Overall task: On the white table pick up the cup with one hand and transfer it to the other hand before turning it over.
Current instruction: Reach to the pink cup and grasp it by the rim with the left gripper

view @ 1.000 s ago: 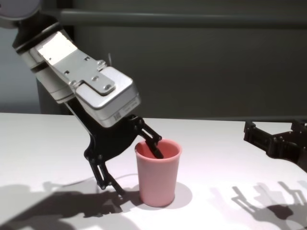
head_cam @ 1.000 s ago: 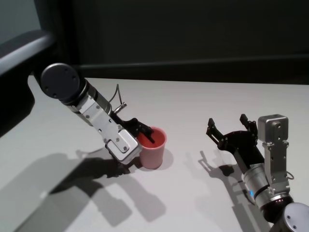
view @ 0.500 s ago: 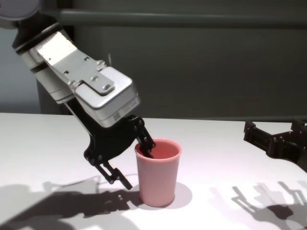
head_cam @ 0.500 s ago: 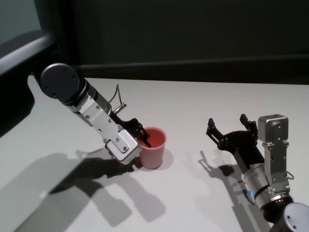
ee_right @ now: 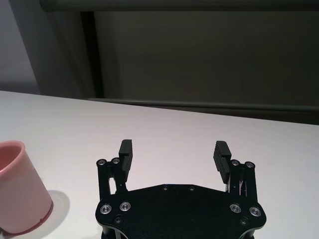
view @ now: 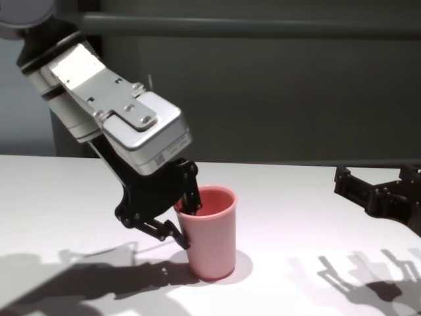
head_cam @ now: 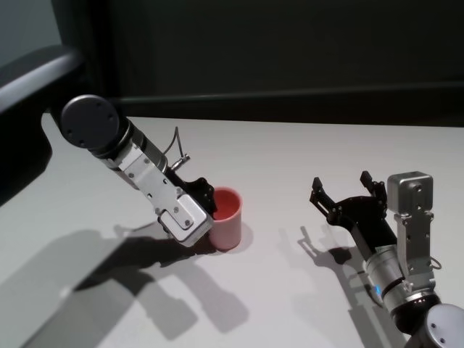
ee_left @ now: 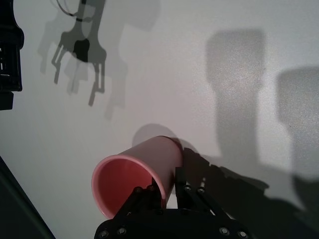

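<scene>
The pink cup (head_cam: pixel 228 223) stands on the white table (head_cam: pixel 304 152), leaning slightly towards my left arm. My left gripper (head_cam: pixel 211 211) is shut on the cup's near-left wall, one finger inside the rim and one outside. This shows in the chest view (view: pixel 187 218) and in the left wrist view (ee_left: pixel 167 186), on the cup (view: pixel 214 240) (ee_left: pixel 130 173). My right gripper (head_cam: pixel 341 185) is open and empty, held above the table well to the cup's right. The right wrist view shows its fingers (ee_right: pixel 125 152) spread, with the cup (ee_right: pixel 17 196) off to one side.
A dark wall and ledge (head_cam: pixel 290 98) run along the table's far edge. The dark rounded shape at the left is part of my left arm. The arms cast shadows (head_cam: pixel 130 268) on the table in front of the cup.
My left gripper's fingers have closed from spread around the cup's wall to pinching it. The cup has shifted a little to the left and tilted. The right arm has not moved.
</scene>
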Available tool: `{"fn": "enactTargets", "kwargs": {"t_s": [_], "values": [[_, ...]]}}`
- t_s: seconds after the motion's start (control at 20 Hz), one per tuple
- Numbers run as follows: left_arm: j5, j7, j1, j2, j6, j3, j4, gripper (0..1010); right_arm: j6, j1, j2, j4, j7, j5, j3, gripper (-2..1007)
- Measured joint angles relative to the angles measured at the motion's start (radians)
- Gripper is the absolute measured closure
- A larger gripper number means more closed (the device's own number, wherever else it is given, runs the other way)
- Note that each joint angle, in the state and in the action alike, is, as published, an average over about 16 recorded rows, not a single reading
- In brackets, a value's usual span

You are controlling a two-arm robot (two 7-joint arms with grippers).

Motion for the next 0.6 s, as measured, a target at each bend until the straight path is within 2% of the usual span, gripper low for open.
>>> {"fn": "enactTargets", "kwargs": {"t_s": [0.3,0.6], "values": [[0.000,0.000,0.000,0.000,0.000,0.000,0.000,902,0.000,0.000,0.000,0.000,0.000,0.000,0.000,5],[-0.001,0.000,0.000,0.000,-0.001,0.000,0.000,961,0.000,0.000,0.000,0.000,0.000,0.000,0.000,5]]}}
